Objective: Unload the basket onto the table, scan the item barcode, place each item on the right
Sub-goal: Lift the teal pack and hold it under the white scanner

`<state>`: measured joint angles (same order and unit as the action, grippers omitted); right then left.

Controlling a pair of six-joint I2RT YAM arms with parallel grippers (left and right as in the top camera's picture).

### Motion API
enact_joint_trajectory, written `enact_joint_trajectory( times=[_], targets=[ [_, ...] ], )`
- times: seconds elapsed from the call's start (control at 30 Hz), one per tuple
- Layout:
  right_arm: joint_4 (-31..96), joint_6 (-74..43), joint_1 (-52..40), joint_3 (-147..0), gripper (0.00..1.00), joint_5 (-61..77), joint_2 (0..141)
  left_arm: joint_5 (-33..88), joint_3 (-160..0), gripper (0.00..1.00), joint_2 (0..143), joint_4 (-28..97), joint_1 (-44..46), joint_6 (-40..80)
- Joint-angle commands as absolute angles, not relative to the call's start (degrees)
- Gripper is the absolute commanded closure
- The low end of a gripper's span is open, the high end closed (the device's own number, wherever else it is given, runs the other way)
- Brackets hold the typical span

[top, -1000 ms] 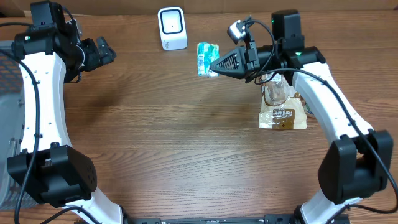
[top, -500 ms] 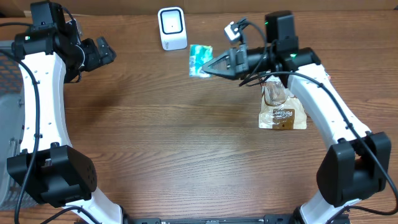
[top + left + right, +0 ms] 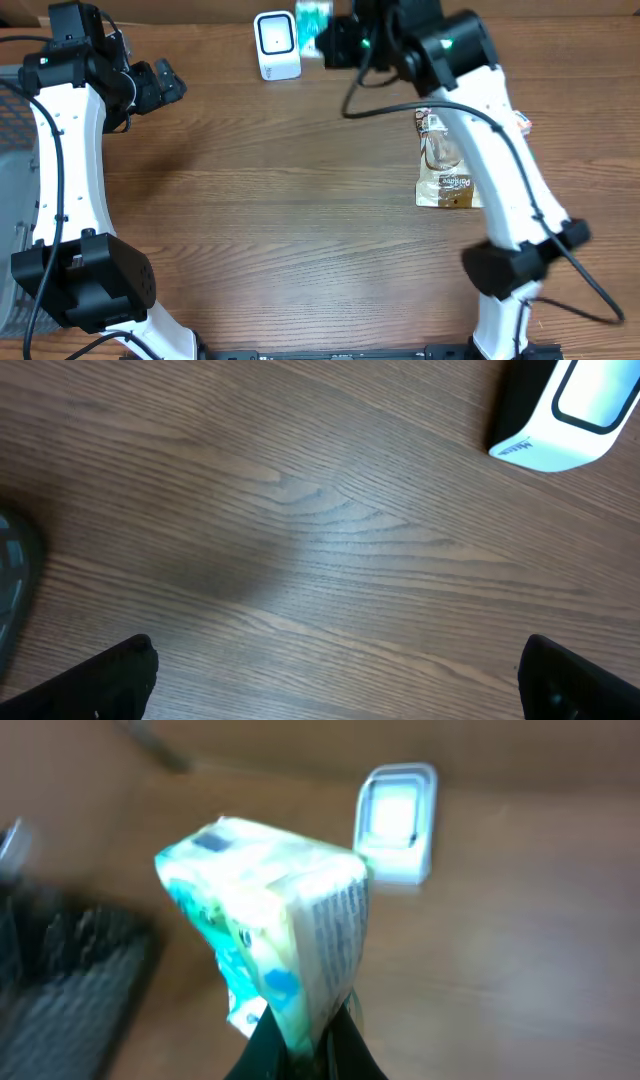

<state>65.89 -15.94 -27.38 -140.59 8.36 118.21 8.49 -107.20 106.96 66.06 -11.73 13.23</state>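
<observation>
1. Right hand (image 3: 328, 38) is pinched shut on the lower edge of a green-and-white soft plastic packet (image 3: 312, 18). It holds the packet in the air at the far edge of the brown wooden counter (image 3: 280, 200), just to the right of the white box-shaped barcode scanner (image 3: 277, 45).
2. From overhead a broad piece of the packet shows, cut by the top of the frame. Whether it touches the scanner cannot be told from there.
3. The right wrist view shows far more. The packet (image 3: 270, 930) stands upright above the closed fingers, with a narrow side of fine print facing the camera. The scanner (image 3: 397, 820) sits behind it to the right, its window bright. The view is blurred, so no barcode can be made out.
4. Left hand (image 3: 160, 85) is spread wide and holds nothing, well apart at the far left. Its wrist view shows bare wood between the fingertips and a corner of the scanner (image 3: 565, 410) at upper right.
5. A broad stretch of bare wood runs between the two arms, across the middle and the near side.
6. A brown printed pouch (image 3: 452, 165) lies flat beneath the right arm, well apart from the scanner. A grey mesh bin (image 3: 8, 180) sits at the left edge.
</observation>
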Motion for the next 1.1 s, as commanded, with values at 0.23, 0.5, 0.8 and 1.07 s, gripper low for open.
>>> enact_joint_trajectory(
  times=[0.23,0.5,0.8,1.07],
  targets=[
    [36.2,8.8,-34.2,-147.2,0.96,-31.4,138.9,8.4,-107.4,0.01,107.5,66.0,-11.6,12.7],
    [18.9,48.6,-34.4,-146.3,0.96,-30.3,150.8,8.4,-107.4,0.0,107.5,66.0,-11.6,12.6],
    [18.3,51.9,-34.4,-145.5,0.96,-25.4,153.9,8.4,-107.4,0.0,107.5,66.0,-11.6,12.7],
    [20.3,51.9,-34.4,-145.5,0.96,-24.9,153.9,8.4,-107.4,0.01,107.5,66.0,-11.6,12.6]
  ],
)
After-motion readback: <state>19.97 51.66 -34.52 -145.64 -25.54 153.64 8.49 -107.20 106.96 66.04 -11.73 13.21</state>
